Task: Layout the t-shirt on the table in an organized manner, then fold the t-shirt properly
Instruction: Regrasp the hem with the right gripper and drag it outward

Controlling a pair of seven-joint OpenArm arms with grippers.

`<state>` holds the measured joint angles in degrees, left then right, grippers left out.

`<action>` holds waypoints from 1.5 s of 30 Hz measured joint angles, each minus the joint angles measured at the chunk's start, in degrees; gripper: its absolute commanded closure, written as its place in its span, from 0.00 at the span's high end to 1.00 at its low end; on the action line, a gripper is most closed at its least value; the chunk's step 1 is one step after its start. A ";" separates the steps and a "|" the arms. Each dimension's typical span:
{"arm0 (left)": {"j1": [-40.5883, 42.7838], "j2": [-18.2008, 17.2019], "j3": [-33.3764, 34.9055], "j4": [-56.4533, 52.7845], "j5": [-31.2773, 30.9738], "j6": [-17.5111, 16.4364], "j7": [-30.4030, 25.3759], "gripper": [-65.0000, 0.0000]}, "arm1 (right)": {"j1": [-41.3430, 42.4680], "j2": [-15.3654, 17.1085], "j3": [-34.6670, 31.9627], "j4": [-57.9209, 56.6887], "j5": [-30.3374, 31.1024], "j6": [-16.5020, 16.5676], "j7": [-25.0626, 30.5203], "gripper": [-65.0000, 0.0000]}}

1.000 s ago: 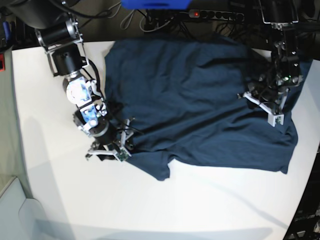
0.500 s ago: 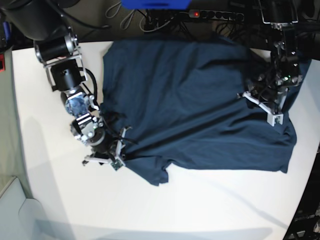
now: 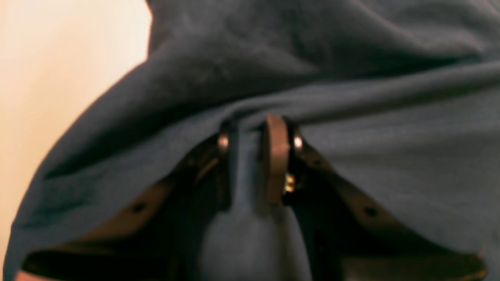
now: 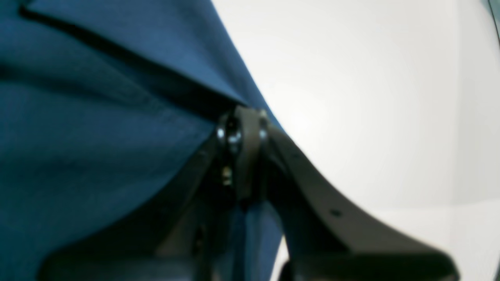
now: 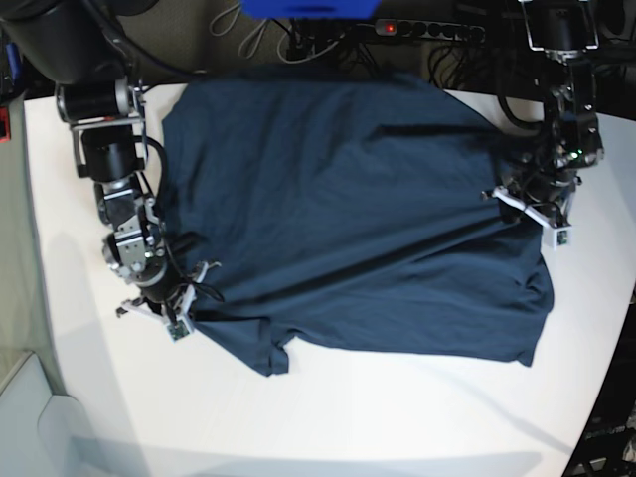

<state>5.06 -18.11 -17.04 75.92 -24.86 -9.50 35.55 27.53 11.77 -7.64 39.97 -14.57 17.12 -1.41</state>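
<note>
The t-shirt (image 5: 348, 209) lay spread over the far half of the table (image 5: 397, 417), mostly flat w/ long diagonal creases running from its lower left corner up toward the right side; a small flap of hem stuck out at the near edge, left of centre. In the base view the right gripper (image 5: 177, 308) sat at the shirt's lower left corner, low on the table; in the right wrist view its jaws were pressed together w/ a thin fold of blue cloth (image 4: 97, 128) pinched betw. them, bare white table to the side. The left gripper (image 5: 542, 211) was at the shirt's right edge, approx. mid-height in the base view. Left wrist view showed its fingers (image 3: 275, 156) clamped on a bunched ridge of fabric (image 3: 351, 164), cloth draped over and around both jaws, table showing only in the upper left corner. Beyond the table's far edge: a power strip (image 5: 427, 30) w/ a red light, and tangled cables.
</note>
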 measured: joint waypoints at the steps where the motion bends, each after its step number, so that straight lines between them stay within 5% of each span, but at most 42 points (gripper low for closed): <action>1: 0.02 0.00 0.00 -0.07 0.00 0.00 -0.26 0.18 | -0.11 0.35 -0.15 0.02 0.00 0.02 -0.13 0.05; 8: 0.37 -0.98 0.04 0.57 -0.42 -0.02 0.72 0.18 | -0.66 1.55 0.24 2.36 0.48 -0.42 -2.62 0.51; 11: 1.84 -2.10 -0.07 2.23 -0.04 0.15 1.79 0.18 | -3.58 2.71 0.24 8.66 -0.15 -0.22 -6.08 0.61; 19: 5.53 -2.99 -4.55 15.80 1.01 1.01 5.75 0.18 | -13.05 2.32 0.17 28.89 -0.24 -0.07 -11.78 0.62; 25: 2.34 0.66 -6.01 20.57 1.51 0.90 9.94 0.18 | -15.45 -2.80 -0.92 34.23 -0.24 0.17 -14.12 0.62; 30: -2.14 4.52 -5.64 11.19 1.31 0.76 8.59 0.18 | -12.02 -6.12 -5.35 30.53 -0.66 0.22 -14.05 0.62; 36: -1.86 4.55 -5.88 4.13 1.90 1.09 9.16 0.18 | -4.90 -10.97 -6.12 19.43 -0.42 0.24 -13.44 0.61; 45: 3.50 2.40 -6.12 4.13 0.92 0.68 1.55 0.18 | -0.68 -11.50 -5.75 7.63 -0.50 -0.02 -8.11 0.61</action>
<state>8.56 -15.70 -23.16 80.05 -23.94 -8.82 37.10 26.85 0.27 -13.39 47.59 -15.07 17.10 -9.52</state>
